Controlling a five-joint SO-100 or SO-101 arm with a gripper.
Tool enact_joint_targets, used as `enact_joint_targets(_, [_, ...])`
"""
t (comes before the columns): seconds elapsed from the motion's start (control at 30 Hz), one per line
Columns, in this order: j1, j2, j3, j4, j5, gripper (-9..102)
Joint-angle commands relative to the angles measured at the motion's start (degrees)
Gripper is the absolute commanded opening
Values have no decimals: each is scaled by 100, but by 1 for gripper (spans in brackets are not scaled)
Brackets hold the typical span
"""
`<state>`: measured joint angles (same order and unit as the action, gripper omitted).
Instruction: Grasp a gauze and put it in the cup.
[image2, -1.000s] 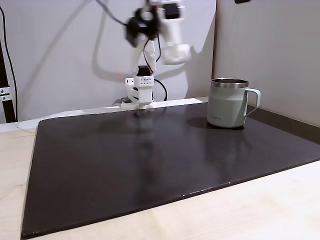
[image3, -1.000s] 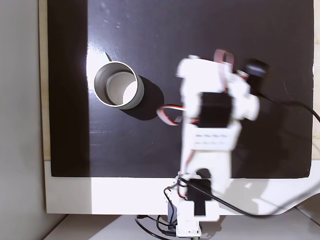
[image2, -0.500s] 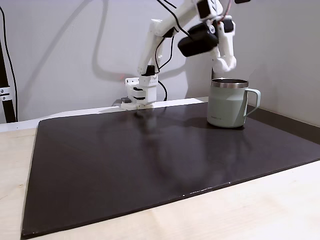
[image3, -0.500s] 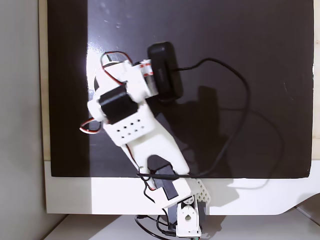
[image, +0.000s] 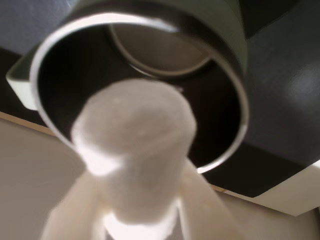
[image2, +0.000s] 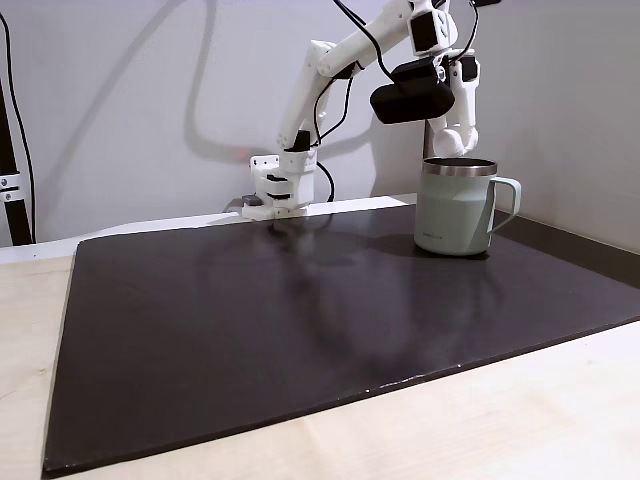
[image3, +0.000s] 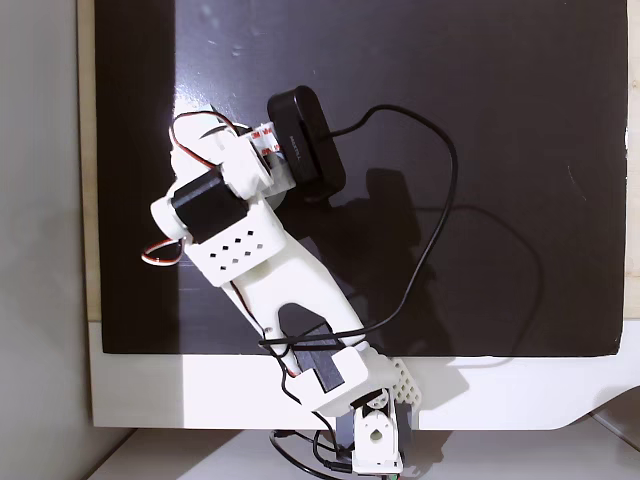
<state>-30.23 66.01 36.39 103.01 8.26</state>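
Where the pale wooden tabletop (image2: 520, 420) runs along the near edge of a fixed view, a large dark mat (image2: 300, 310) covers most of it, glossy enough to carry faint reflections, and a plain grey-white wall (image2: 120, 90) rises behind, meeting a second wall at about 1 o'clock. From the mat's centre in that view, the arm's white base (image2: 278, 185) stands at roughly 12 o'clock on the far edge, and the cup (image2: 458, 205) sits at about 2 o'clock, upright, its squared handle turned toward 3 o'clock. A small dark mark shows low on the cup's side, too small to read. In a fixed view from above, the mat (image3: 480, 120) is bordered by a white board (image3: 200, 385) at 6 o'clock, and the arm (image3: 250, 260) reaches from there toward 11 o'clock, hiding the cup beneath it; a black cable (image3: 430, 250) loops out toward 3 o'clock.

In the wrist view the gauze (image: 135, 150) is a blurred white roll held upright between the two white fingers (image: 205, 210), its long axis running away from the camera and its rounded end pointing into the cup's mouth (image: 227, 75). The gripper (image: 137, 202) is starting to open around the roll, which hangs just above the steel rim.
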Motion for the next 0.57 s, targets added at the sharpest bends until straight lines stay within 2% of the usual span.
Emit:
enact_joint_targets(0.0, [-70, 79, -211, 26, -35, 23])
enact_joint_targets(0.1, [-97, 97, -211, 26, 44, 26])
enact_joint_targets(0.53, [-149, 149, -62, 26, 44, 26])
